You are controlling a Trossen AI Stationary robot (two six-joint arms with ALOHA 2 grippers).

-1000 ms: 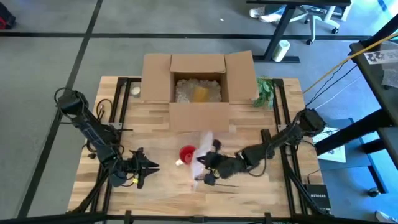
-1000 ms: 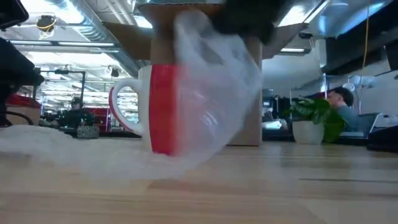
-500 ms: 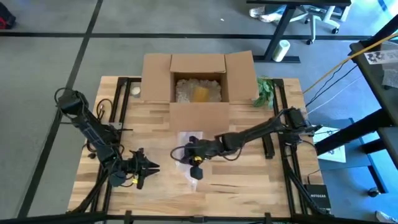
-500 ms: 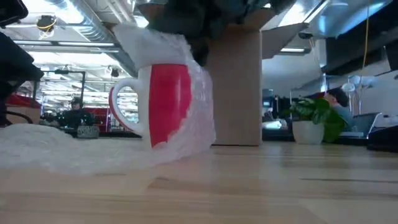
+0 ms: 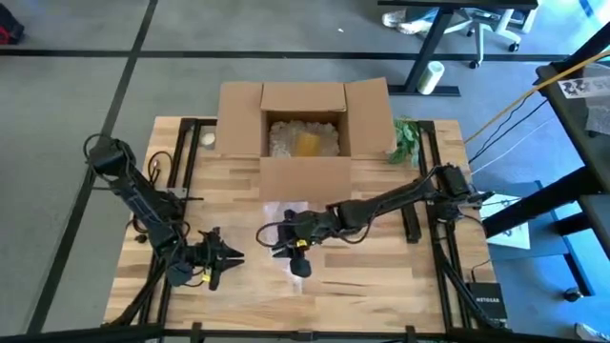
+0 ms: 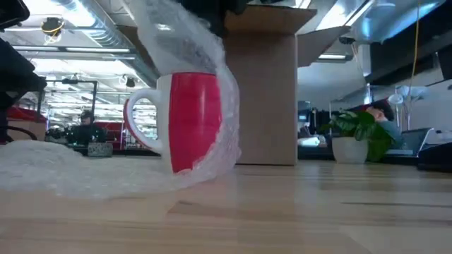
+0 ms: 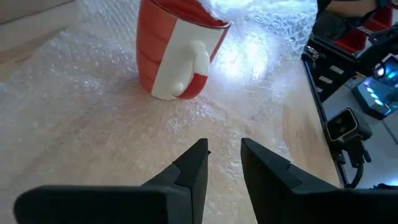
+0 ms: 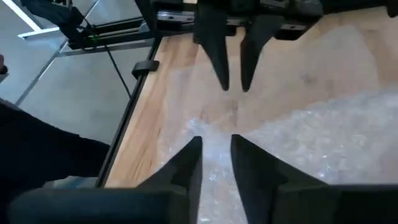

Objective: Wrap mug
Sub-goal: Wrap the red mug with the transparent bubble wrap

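Note:
A red mug (image 6: 194,120) with a white handle (image 7: 183,62) stands upright on a sheet of bubble wrap (image 7: 93,106) near the table's middle. A flap of the wrap (image 6: 187,42) arches over the mug, so the high view shows little of it. My right gripper (image 5: 287,238) hovers above the mug, shut on that flap. My left gripper (image 5: 227,255) stands open to the mug's left, low over the flat part of the wrap (image 6: 63,166), nothing between its fingers (image 7: 199,158). My right gripper pinches the raised flap of bubble wrap (image 8: 215,134) between its two fingers, coming from the table's right above the mug. One layer or several, I cannot tell. The flap climbs from the table beside the mug and curves over the mug's rim (image 6: 212,77).
An open cardboard box (image 5: 305,133) with pale filler and a yellow thing stands at the table's far side. A small green plant (image 5: 405,139) is to the right of it. Bare wood lies along the near edge (image 5: 381,286).
My right gripper has carried the wrap's flap toward the table's left, up and over the mug. The flap has folded over the mug's top and now hides it from above; the rest of the sheet has stayed flat on the table.

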